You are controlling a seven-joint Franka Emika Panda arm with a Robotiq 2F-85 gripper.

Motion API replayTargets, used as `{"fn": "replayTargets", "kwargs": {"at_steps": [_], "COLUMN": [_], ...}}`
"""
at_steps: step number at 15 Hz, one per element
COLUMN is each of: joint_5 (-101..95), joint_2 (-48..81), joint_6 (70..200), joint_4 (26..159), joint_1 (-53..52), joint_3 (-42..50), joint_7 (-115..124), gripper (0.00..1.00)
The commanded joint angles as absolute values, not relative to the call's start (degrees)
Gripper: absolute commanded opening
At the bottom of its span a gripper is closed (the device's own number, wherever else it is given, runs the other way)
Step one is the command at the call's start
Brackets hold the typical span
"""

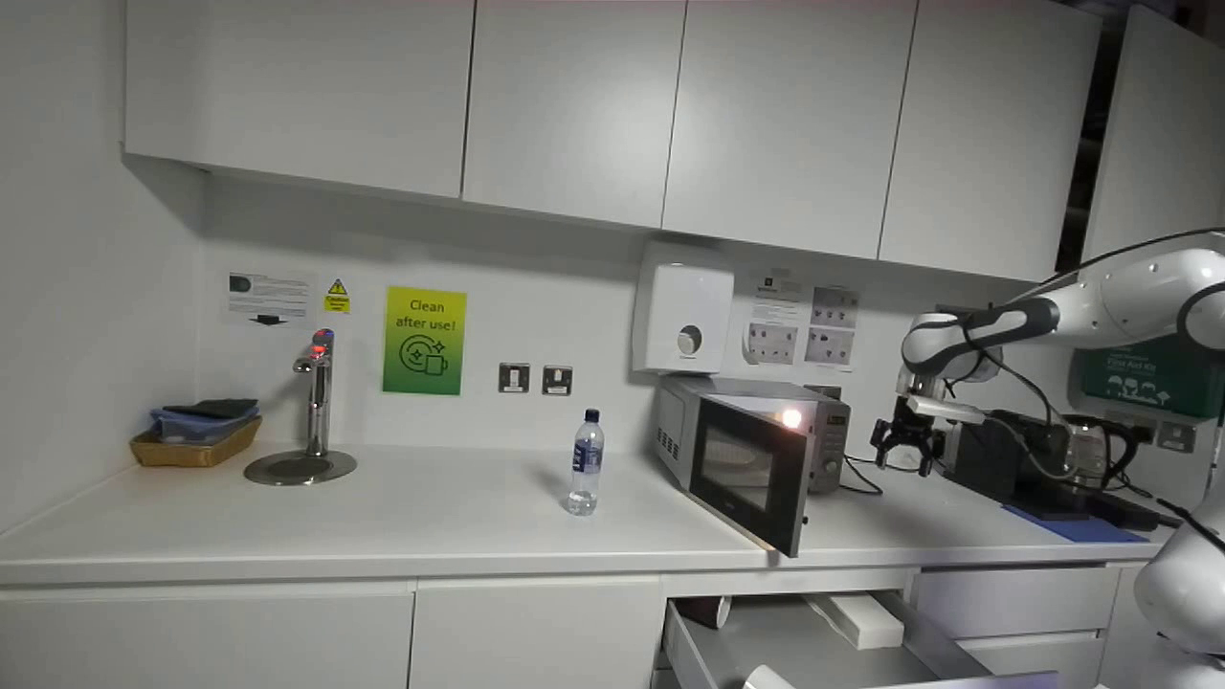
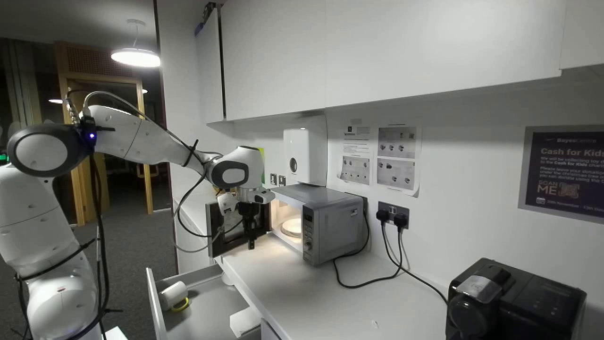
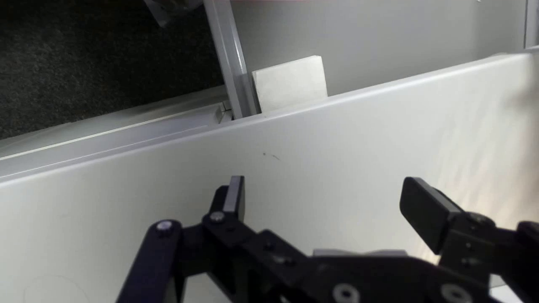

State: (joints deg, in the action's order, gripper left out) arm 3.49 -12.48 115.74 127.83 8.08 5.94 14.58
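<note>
Gripper [image 3: 323,191] spread wide, empty, above tabletop [image 3: 358,139] near microwave [image 2: 332,226], door [image 1: 751,474] swung open; step looks like free positioning, touching nothing; next move probably calls for door clearance.

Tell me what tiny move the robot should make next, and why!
Maybe ease the black two-fingered pincer a little toward the black rectangular door of the grey box-shaped microwave. The pincer is open and holding nothing, it hangs above the flat white countertop, and that door stands swung open nearby, so it seems a sensible thing to approach.
</note>
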Motion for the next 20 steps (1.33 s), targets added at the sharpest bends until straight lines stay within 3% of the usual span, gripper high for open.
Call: {"fn": "replayTargets", "kwargs": {"at_steps": [1,13,20], "joint_5": [7.79,14.11,9.97], "joint_2": [-14.25,-16.54,-18.54], "joint_6": [120.56,130.47,138.52], "joint_4": [130.15,132.91,135.19], "joint_1": [7.82,6.64,6.94], "joint_3": [5.55,1.82,-3.60], "joint_7": [19.06,32.50,52.31], "gripper": [1.00,1.00,1.00]}}
